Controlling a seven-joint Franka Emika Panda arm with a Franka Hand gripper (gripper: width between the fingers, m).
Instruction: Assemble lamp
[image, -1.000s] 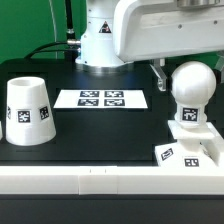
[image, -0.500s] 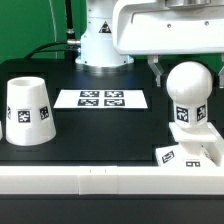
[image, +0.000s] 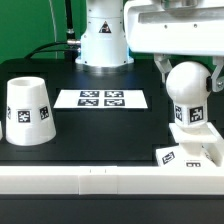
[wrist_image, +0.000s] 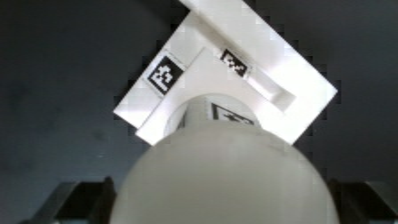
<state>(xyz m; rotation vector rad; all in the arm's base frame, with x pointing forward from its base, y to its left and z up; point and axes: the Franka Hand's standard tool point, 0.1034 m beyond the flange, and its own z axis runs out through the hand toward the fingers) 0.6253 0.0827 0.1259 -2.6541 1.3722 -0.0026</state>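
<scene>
Where bulb (image: 187, 85) fills wrist view, end effector (image: 187, 75) clasps it; fingertips mostly hidden; base (image: 192, 152) partly covered.

The arm (image: 104, 35) rises as a white column at the back of the exterior view, and its wrist (image: 175, 25) reaches across to that view's right, held low and level. From it the gripper (image: 187, 72) points straight down. Its two dark fingers (image: 160, 68) are spread wide and sit against opposite sides of the bulb (image: 187, 88), clasping it. The wrist view shows the fingers (wrist_image: 80, 200) flanking that rounded body.
</scene>
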